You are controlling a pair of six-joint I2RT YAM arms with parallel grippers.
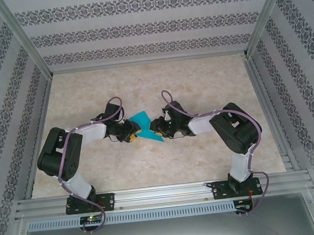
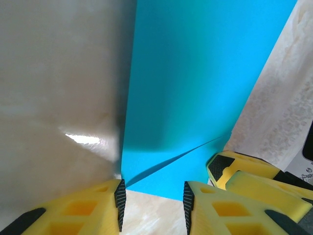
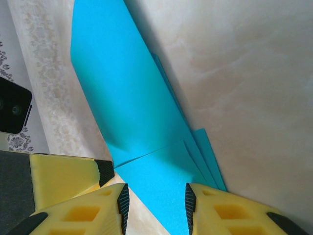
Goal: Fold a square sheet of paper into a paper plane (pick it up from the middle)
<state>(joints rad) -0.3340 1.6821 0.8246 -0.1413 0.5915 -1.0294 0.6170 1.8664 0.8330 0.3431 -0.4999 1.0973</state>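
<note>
Marbled desk was seen between patterned walls, and the teal sheet of paper was laid at the frame's centre, flanked by both arms. Several folds were judged done: layered creases and a pointed outline were shown. Final shaping appeared left. The left jaws and the right jaws were held parted, nothing clamped, the sheet's edge at their tips

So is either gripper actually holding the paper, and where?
No pinch visible. Left gripper and right gripper stand open at opposite ends of the folded paper.
</note>
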